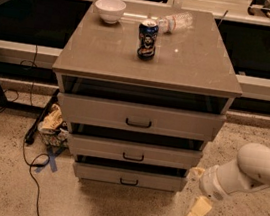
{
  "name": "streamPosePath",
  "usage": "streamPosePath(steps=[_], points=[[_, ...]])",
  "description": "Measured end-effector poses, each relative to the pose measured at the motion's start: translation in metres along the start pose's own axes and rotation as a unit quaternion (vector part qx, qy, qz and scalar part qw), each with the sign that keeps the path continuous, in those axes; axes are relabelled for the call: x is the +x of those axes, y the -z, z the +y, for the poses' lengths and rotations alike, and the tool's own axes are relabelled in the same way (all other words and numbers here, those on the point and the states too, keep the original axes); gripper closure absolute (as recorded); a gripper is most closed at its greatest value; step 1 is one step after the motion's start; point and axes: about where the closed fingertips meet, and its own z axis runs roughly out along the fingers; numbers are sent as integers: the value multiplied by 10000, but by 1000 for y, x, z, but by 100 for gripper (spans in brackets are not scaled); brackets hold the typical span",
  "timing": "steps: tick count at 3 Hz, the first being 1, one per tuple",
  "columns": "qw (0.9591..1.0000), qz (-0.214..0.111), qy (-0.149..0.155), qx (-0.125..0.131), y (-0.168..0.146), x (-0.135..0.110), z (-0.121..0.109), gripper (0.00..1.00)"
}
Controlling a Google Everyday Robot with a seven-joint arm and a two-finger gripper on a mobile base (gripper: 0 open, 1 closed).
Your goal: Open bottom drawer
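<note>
Camera view. Bottom drawer [159,181]: lowest of three fronts, shut by my judgement. Its black handle [128,182] sits untouched at mid-panel.

My hand [191,196]: right of the bottom drawer, just off its right end and low, apart from it. Fingers [198,211] look spread and hold nothing.

Reason, as I judge it: I hang low beside the front so I can swing left onto the handle.

Risk: the middle drawer [168,157], directly above the bottom drawer, sits flush with it, so clearance is slim.
</note>
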Motion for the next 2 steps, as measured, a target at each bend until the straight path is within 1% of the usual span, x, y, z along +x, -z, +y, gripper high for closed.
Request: streamPosePath(steps=[1, 2], points=[[9999, -95, 62, 46, -85, 19, -18, 0], [9999, -96, 63, 45, -85, 19, -18, 0]])
